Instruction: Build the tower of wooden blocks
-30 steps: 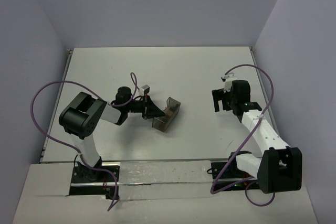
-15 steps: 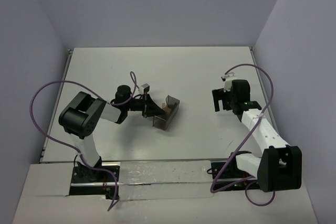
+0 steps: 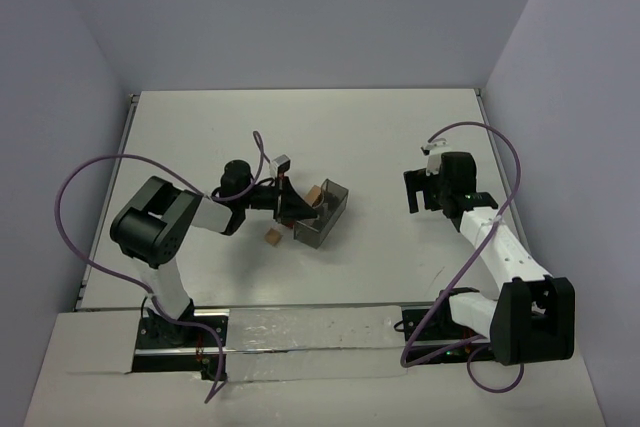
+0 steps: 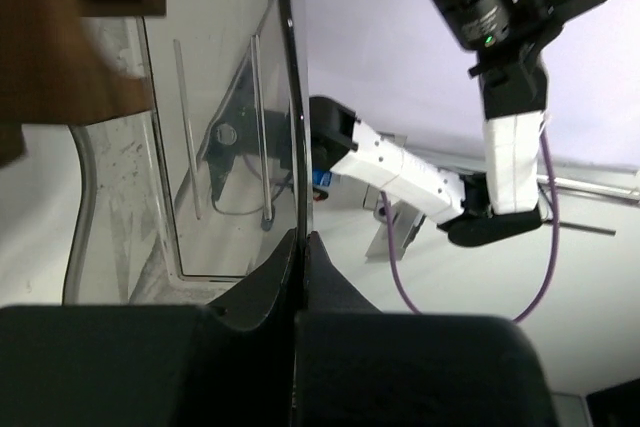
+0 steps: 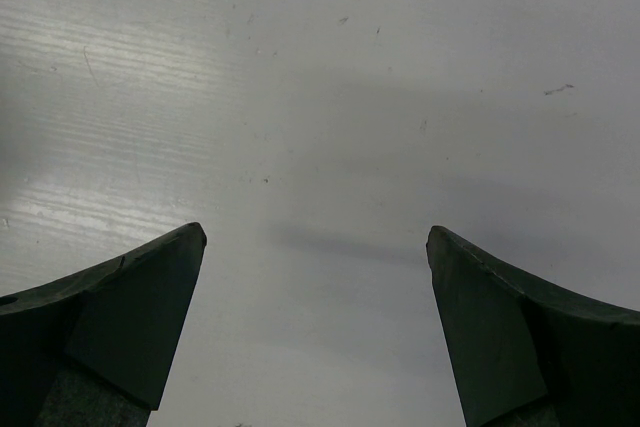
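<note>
The left pincer (image 3: 296,209) is clamped tight on one thin wall of the see-through box (image 3: 325,215). In the left wrist view its two dark fingers (image 4: 345,317) meet on the edge of that clear wall with no gap showing between them. The box is near the middle of the counter (image 3: 380,127), gripped at the end nearest the left arm (whether it is lifted or only tipped I cannot tell from above).

One tan block (image 3: 314,193) shows at the box's far corner, on the side of the left pincer. It is at or just over the rim, and whether it rests on the box or hangs free of it cannot be made out. A second small block (image 3: 271,237) lies on the counter just beside the box, on its near side toward the left arm's base, apart from the first. In the left wrist view a blurred brown shape (image 4: 60,47) fills the upper left corner next to the box's wall (too close to the lens for its outline to read).

The right pincer (image 3: 413,197) stands well apart from the box, on the side away from the left pincer, and points down at the counter. Its fingers (image 5: 120,317) are spread wide and hold nothing; only the counter's white surface shows between them.
</note>
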Available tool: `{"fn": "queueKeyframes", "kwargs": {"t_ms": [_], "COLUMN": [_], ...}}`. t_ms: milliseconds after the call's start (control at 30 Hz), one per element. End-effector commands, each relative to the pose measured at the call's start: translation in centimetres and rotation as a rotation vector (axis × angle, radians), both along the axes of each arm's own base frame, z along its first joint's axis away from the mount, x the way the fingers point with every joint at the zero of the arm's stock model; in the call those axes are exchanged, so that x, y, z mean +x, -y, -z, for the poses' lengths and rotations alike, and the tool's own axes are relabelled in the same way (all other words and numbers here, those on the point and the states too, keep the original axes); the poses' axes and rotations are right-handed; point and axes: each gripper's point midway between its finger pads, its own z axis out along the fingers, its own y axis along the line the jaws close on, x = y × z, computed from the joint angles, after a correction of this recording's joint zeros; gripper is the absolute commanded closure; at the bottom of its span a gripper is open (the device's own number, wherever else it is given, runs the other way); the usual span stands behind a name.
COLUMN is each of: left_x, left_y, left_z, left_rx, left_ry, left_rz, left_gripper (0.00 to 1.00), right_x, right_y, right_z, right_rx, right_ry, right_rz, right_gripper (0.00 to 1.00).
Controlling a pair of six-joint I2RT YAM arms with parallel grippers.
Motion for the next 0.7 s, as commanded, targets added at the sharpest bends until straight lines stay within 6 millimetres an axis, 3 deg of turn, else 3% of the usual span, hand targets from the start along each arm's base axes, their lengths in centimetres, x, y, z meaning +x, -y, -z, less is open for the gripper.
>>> {"fn": "queueKeyframes", "kwargs": {"t_ms": [0, 67, 167, 267, 333, 433, 567, 667], "left_x": [-0.4, 0.7, -2.4, -0.7, -1.6, -3.8, -4.2, -3.3], "left_y": [0.1, -0.6, 1.6, 0.3, 0.2, 1.8, 1.9, 2.2], "left_z": [-1.9, -1.5, -2.7, -2.3, -2.4, -3.5, -5.7, -8.8], "left_rx": [-0.038, -0.033, -0.071, -0.053, -0.079, -0.089, -0.156, -0.187], "left_ry": [0.126, 0.082, 0.155, 0.143, 0.133, 0.196, 0.241, 0.469], "left_rz": [0.041, -0.014, 0.105, 0.056, 0.050, 0.146, 0.163, 0.190], "left_gripper": [1.00, 1.00, 1.00, 1.00, 1.00, 1.00, 1.00, 1.00], "right_x": [1.3, 1.3, 1.4, 1.2, 1.3, 1.5, 1.4, 1.4], "right_y": [0.0, -0.1, -0.1, 0.0, -0.1, -0.2, -0.2, -0.3], "right_z": [-1.8, -1.9, -2.0, -1.8, -1.9, -1.7, -1.6, -1.9], "right_rx": [-0.008, -0.004, 0.000, -0.009, -0.006, 0.002, -0.002, 0.003], "right_ry": [0.041, 0.047, 0.050, 0.041, 0.051, 0.039, 0.034, 0.046], "right_rz": [0.001, -0.001, -0.002, 0.004, -0.003, -0.003, -0.004, -0.008], "right_gripper": [0.00, 0.00, 0.00, 0.00, 0.00, 0.00, 0.00, 0.00]}}
